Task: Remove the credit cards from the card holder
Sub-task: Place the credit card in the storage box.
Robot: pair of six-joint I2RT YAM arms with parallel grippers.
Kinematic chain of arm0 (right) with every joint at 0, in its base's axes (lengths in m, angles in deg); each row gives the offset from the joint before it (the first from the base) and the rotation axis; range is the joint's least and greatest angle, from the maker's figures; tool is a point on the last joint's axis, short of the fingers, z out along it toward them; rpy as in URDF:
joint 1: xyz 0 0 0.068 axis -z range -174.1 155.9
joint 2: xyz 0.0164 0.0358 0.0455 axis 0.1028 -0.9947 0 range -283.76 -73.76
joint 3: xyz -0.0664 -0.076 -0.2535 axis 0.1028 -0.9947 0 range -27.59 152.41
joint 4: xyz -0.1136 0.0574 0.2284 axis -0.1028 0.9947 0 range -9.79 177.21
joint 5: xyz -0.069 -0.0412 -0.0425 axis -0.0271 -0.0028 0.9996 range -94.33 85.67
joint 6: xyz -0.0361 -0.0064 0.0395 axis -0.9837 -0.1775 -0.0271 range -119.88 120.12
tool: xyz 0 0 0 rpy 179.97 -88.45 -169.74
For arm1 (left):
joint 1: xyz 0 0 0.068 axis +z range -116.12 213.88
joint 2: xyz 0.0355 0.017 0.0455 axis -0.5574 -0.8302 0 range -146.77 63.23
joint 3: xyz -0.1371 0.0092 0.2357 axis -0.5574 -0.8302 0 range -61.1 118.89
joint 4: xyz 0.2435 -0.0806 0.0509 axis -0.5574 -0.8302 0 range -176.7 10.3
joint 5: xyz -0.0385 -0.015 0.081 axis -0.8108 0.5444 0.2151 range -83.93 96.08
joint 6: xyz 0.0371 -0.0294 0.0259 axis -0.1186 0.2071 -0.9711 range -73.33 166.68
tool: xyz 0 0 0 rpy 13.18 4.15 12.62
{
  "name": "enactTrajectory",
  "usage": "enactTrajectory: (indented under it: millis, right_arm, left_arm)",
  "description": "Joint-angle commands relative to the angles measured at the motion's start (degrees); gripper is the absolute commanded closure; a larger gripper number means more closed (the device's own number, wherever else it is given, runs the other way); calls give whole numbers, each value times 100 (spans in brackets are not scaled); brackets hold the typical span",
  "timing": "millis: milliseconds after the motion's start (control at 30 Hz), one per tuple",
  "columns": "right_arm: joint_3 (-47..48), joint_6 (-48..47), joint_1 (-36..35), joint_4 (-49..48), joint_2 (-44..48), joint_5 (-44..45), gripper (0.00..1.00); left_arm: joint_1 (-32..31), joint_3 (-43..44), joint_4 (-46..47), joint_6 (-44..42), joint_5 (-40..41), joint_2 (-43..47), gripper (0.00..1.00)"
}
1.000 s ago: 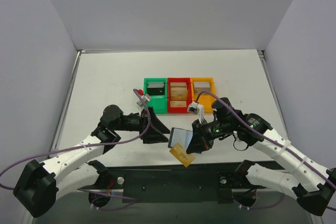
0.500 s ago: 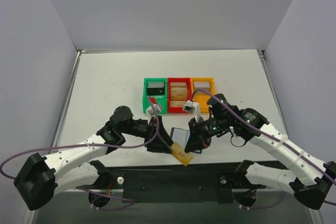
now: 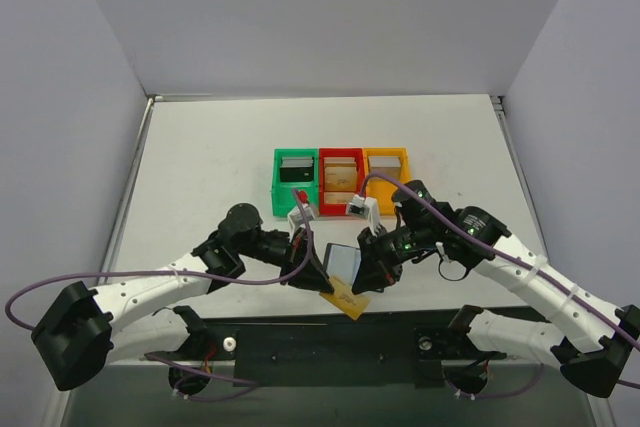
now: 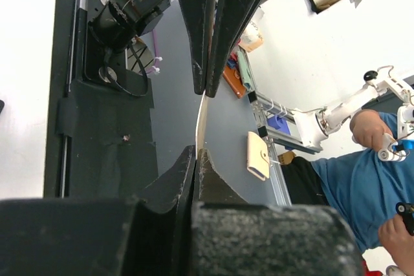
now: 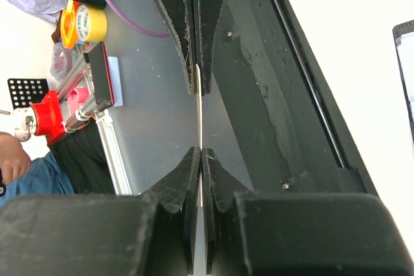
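Observation:
The card holder (image 3: 343, 259), a flat pale blue-grey panel with a black edge, lies flat on the table near its front edge. My right gripper (image 3: 366, 271) is shut on a gold credit card. The card (image 3: 349, 299) is held in the air above the holder, and my left gripper (image 3: 322, 282) is shut on that card from the left. In the left wrist view the tan card (image 4: 200, 117) runs edge-on from my shut left gripper (image 4: 196, 150) up to the right arm's fingers (image 4: 191, 17). In the right wrist view a thin pale edge (image 5: 199, 117) sits in my shut right gripper (image 5: 201, 150).
Green (image 3: 277, 187), red (image 3: 341, 152) and orange (image 3: 386, 152) bins stand side by side in the middle of the table, each with cards inside. The black base plate (image 3: 300, 339) lies just below the grippers. Purple cables trail from both arms.
My left arm has moved right toward the holder and its jaws have gone from open to shut on the gold card. The right gripper has stayed nearly in place.

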Motion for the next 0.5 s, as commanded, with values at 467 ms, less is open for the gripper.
enactTrajectory:
  millis: [467]
  right_arm:
    - [197,514,-16,-597,16,276,69]
  left_arm:
    - [-58,-104,908,168,425,289,100]
